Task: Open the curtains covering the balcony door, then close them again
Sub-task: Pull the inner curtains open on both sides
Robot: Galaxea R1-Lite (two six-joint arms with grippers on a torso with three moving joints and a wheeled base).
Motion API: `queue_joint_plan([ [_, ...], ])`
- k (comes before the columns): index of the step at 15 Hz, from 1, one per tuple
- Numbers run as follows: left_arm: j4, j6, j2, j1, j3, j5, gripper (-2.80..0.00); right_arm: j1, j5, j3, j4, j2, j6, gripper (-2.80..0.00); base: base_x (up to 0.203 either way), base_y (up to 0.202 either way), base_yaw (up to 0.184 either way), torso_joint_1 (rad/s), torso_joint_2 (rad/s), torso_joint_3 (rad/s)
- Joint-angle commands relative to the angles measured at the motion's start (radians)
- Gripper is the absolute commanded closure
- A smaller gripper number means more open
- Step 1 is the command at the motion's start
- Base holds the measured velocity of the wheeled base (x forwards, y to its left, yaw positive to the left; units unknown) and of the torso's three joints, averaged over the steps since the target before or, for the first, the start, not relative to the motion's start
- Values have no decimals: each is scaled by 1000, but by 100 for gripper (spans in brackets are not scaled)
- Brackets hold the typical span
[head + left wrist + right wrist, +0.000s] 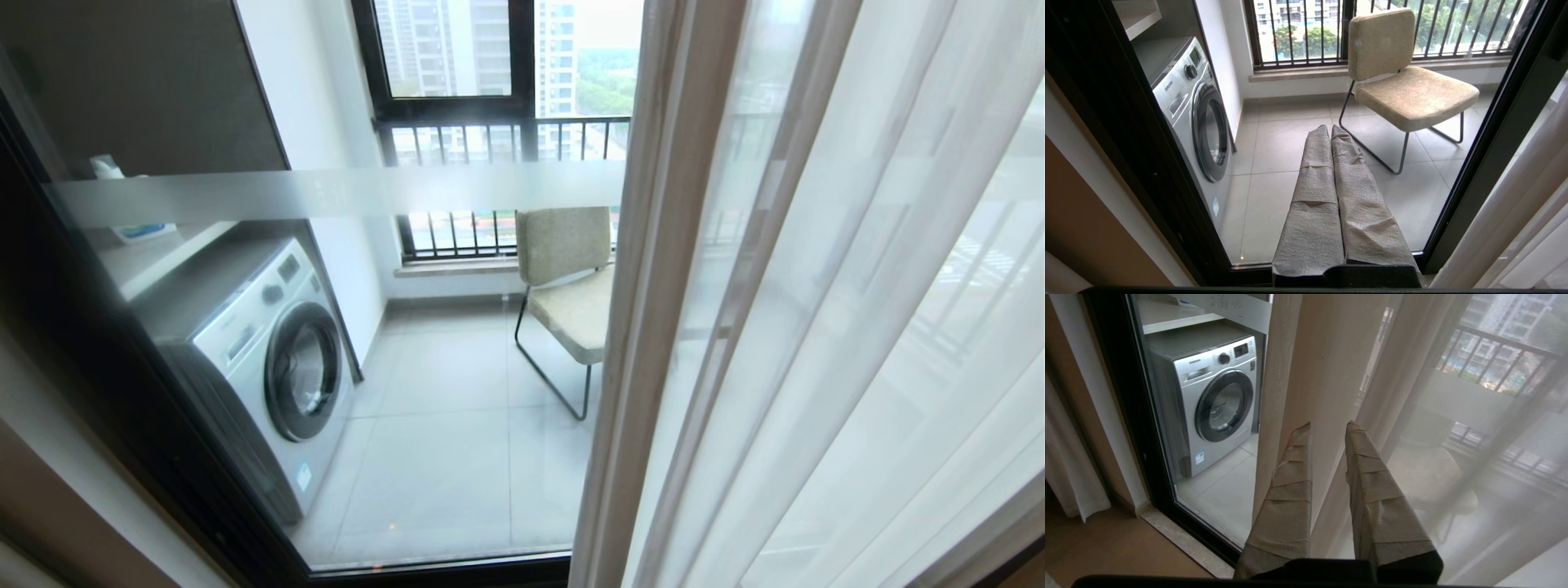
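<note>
The curtains (pixel 816 327) hang over the right half of the head view, a thin sheer white layer with a thicker cream fold at its left edge (pixel 653 310). To their left the balcony door (pixel 343 192) is uncovered, showing its frosted band and black frame. Neither gripper shows in the head view. My right gripper (pixel 1329 426) is open, its taped fingers (pixel 1290 477) apart just in front of the cream curtain fold (pixel 1323 367), with nothing between them. My left gripper (pixel 1329 128) is shut and empty, pointing low at the door glass beside the black frame (pixel 1486 163).
Behind the glass stand a silver washing machine (pixel 269 367) on the left, a beige chair (pixel 567 278) with a thin metal frame, and a black window with bar railing (pixel 498 131). Another pale curtain (pixel 1069 473) hangs over the wooden floor (pixel 1106 547).
</note>
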Motion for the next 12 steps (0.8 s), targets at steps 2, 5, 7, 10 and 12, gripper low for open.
queue_joint_plan([
  [2,0,0,-1,0,0,0,0,112,7,-69,-27,158,10,-280,0,0,0,0,0,0],
  [5,0,0,-1,0,0,0,0,147,6,-136,-86,291,29,-280,0,0,0,0,0,0],
  [7,0,0,-1,0,0,0,0,159,6,-200,-121,384,36,-280,0,0,0,0,0,0],
  [10,0,0,-1,0,0,0,0,202,4,-298,-131,492,54,-280,0,0,0,0,0,0],
  [12,0,0,-1,0,0,0,0,230,-6,-361,-133,563,56,-280,0,0,0,0,0,0],
])
